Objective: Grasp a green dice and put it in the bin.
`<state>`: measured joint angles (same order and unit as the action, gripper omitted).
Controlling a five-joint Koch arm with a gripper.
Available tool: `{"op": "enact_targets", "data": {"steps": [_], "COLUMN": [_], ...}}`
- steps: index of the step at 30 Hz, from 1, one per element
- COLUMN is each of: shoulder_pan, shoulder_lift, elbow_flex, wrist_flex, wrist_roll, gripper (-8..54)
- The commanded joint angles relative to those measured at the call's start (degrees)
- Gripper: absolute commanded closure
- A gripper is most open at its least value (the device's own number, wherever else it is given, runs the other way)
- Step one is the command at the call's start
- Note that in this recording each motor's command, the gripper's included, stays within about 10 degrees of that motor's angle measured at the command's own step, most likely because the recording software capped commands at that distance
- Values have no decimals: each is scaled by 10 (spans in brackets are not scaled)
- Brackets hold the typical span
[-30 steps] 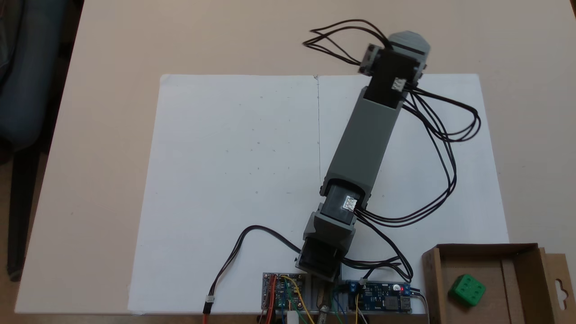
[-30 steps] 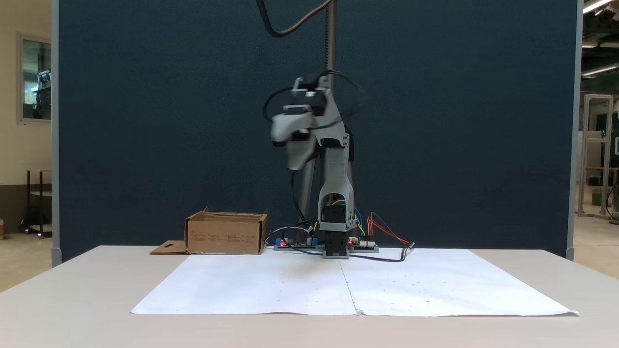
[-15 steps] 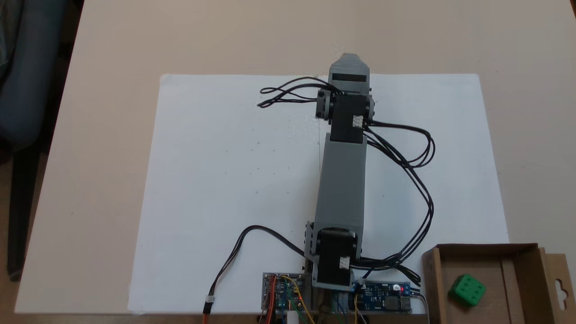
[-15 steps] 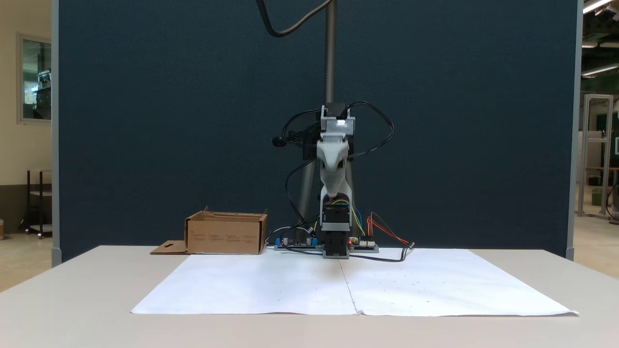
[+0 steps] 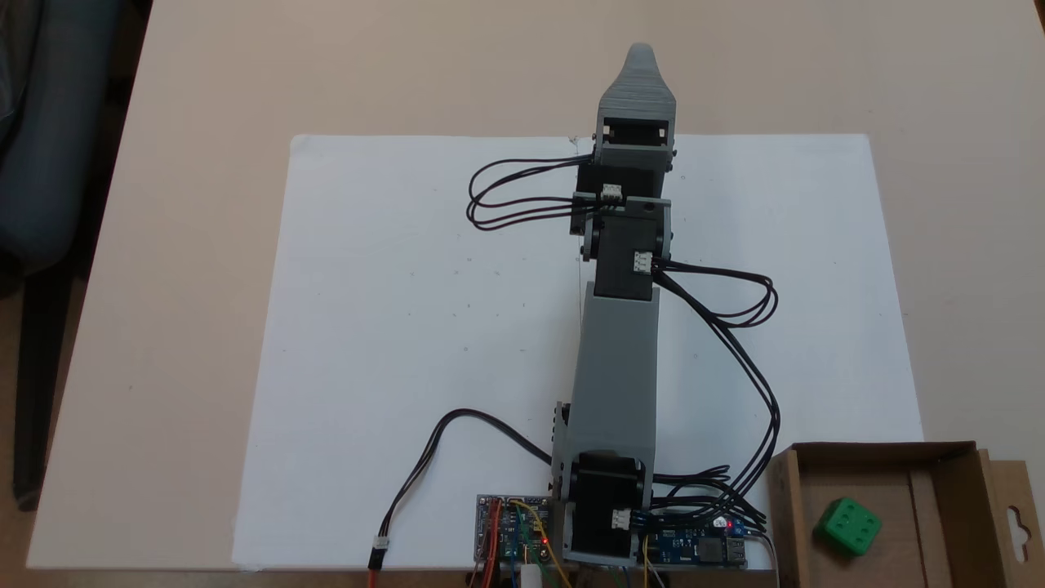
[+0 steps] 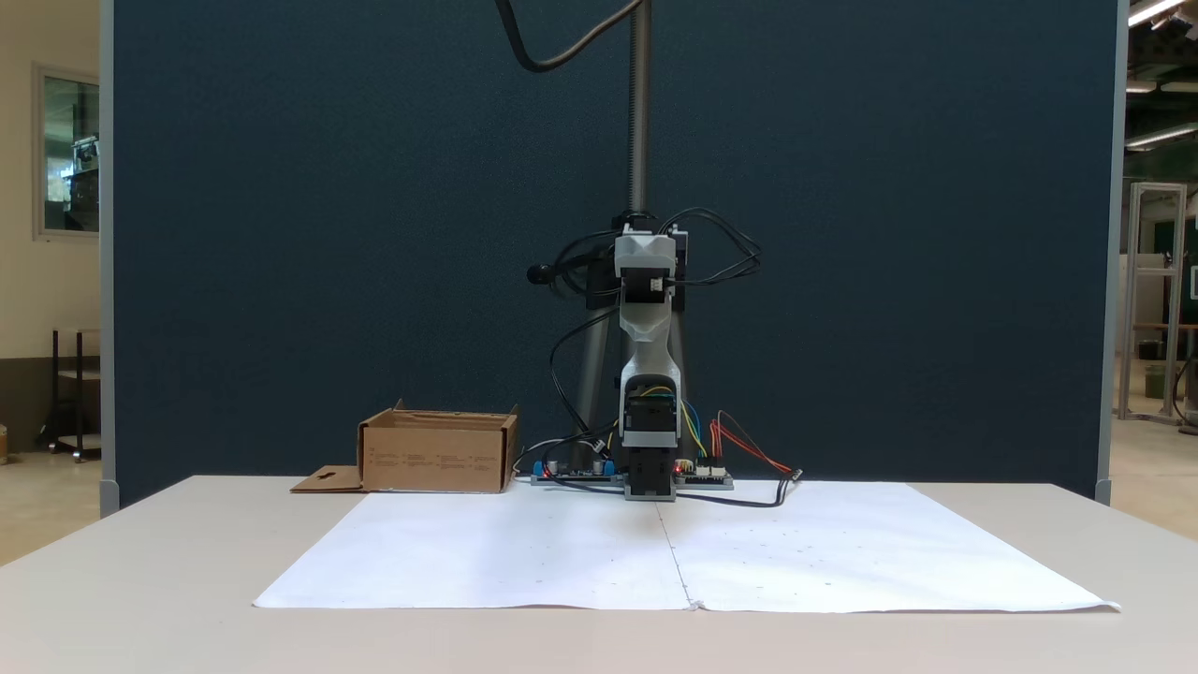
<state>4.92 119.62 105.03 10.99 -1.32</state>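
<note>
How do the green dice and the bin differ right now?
The green dice is small, bright green and pipped; the bin is far larger, plain brown cardboard. The dice is a solid cube sitting skewed to the walls; the bin is an open shallow box with a flap folded out flat. The dice lies inside the bin. Both sit still at the table corner beside the arm's base.

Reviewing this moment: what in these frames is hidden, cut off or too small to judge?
- End effector: from above its halves stack, one tip showing; open or shut unclear.
- Small bright green plastic dice: in the front fixed view, hidden behind the wall of the shallow brown cardboard bin.
- Bin: from above, its near side is cut off by the bottom edge.
</note>
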Motion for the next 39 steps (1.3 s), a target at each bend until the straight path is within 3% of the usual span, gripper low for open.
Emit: {"op": "enact_targets", "data": {"steps": [1,22,34,39], "shoulder_pan": [2,-40,-37,-36], "shoulder_lift": [20,158,163,163], "elbow_flex": [17,505,722,744], "wrist_flex": [-96,-471,-704,-786], "wrist_roll": [29,26,21,12], "gripper": [4,17,13,10]}}
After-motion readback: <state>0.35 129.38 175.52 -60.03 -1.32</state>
